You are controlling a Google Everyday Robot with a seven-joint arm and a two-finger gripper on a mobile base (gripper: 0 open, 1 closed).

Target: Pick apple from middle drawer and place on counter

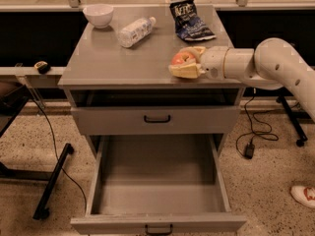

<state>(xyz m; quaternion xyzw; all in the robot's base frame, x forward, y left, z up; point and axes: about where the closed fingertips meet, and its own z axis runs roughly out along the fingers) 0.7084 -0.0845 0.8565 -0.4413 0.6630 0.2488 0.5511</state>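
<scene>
Grey metal makes up the cabinet, and its flat top, the surface point(123, 58), carries everything in play. The claw point(178, 61) sits low over the right part of the surface, close to the front edge, at the end of a thick white arm point(266, 65) that reaches in from the right side. Its two pale yellowish fingers point(186, 72) are opening around the apple point(184, 58), one on the far side and one on the near side, and the red and yellow fruit between them is being let go; whether the apple's underside touches the surface cannot be told. The nearer finger lies right along the surface. At the far left corner stands a white bowl point(98, 14), and just to its right a plastic bottle point(135, 31) lies on its side, tilted toward the far edge. A dark blue snack bag point(189, 21) lies near the far right corner, just beyond the claw. Under the front edge a flat drawer face point(157, 118) with a black handle is closed. Below it the middle drawer point(157, 222) is pulled far out toward the camera, its grey floor and low side walls in plain view, well apart from the apple
</scene>
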